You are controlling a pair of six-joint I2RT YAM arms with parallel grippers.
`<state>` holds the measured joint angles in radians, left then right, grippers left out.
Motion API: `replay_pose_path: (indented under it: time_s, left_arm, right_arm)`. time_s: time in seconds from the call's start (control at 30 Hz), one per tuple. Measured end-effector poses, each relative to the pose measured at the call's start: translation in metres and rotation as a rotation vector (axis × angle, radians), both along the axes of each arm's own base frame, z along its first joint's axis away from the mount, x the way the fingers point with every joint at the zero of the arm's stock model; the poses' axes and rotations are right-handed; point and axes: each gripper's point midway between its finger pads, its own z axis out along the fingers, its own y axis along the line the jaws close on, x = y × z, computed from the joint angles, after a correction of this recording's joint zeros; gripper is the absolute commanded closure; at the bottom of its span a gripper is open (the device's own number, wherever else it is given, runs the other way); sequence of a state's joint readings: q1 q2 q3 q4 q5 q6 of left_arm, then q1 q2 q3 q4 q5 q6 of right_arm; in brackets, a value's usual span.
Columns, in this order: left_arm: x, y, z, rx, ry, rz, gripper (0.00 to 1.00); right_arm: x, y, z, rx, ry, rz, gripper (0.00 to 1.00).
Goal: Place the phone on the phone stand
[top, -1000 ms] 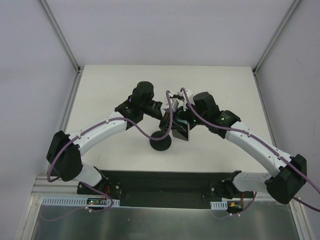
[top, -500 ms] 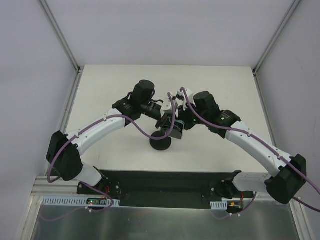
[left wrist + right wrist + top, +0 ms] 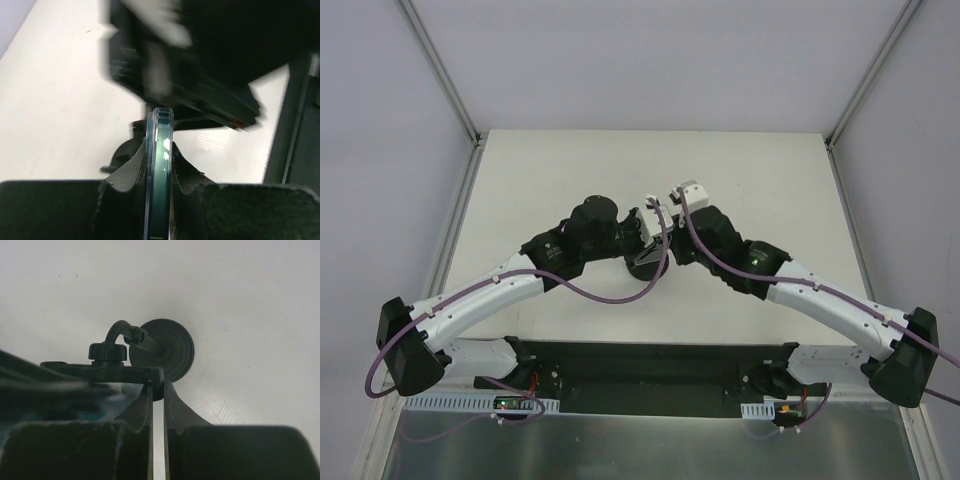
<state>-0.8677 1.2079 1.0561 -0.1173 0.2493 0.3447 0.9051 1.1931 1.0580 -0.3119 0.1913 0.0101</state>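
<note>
1. Grey walls (image 3: 380, 150) and metal frame posts (image 3: 440, 70) close in a cream table (image 3: 570, 160), which we see from above. A black base plate (image 3: 650, 365) lies along its near edge.
2. From above, we find the left arm (image 3: 500, 285) and right arm (image 3: 820, 295) bent inward so that their wrists meet near the table's middle. Purple cables (image 3: 610, 297) loop along both. What the arms carry is mostly hidden beneath the wrists. Only part of the grey phone and a dark rounded piece show under them, and we cannot tell what the dark piece is.
3. Through the left wrist camera, we see the phone (image 3: 159, 185) edge-on and upright, with its thin, glossy, teal-dark rim facing us. The left gripper (image 3: 158, 156) is clamped on it, with one of its fingers (image 3: 129, 172) pressing against each flat face and no gap.
4. Beyond the phone, a blurred black bulk (image 3: 210, 55) hangs above the table, near the phone's far end. We cannot tell whether they touch.
5. Through the right wrist camera, we look down on the phone stand (image 3: 167, 347). Its round disc base lies flat on the table, with a bent stem (image 3: 120, 329), a knob (image 3: 107, 351) and a flat holder bar (image 3: 100, 371) on top.
6. The right gripper (image 3: 158, 391) is drawn narrow, with a slim slit between its fingers and the tips pinching the bar's near end.
7. A blurred dark and teal mass (image 3: 65, 400) sits just beside the bar at lower left, too soft for us to name.
</note>
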Motion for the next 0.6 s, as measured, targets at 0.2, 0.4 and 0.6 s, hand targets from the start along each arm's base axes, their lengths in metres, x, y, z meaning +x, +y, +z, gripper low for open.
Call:
replay_pose_path:
  time_s: [0.2,0.4,0.6]
  left_arm:
    - [0.01,0.006,-0.009,-0.031,0.087,0.171,1.0]
    - [0.012,-0.003,0.0,-0.088,0.141,0.199,1.0]
    - [0.002,-0.01,-0.009,-0.099,0.235,0.199,1.0]
  right_arm:
    - [-0.011,-0.006,-0.005,-0.06,-0.133,-0.203,1.0]
    - [-0.014,-0.016,0.01,-0.048,-0.254,-0.4,1.0]
    - [-0.032,-0.022,0.003,-0.142,-0.342,-0.457,1.0]
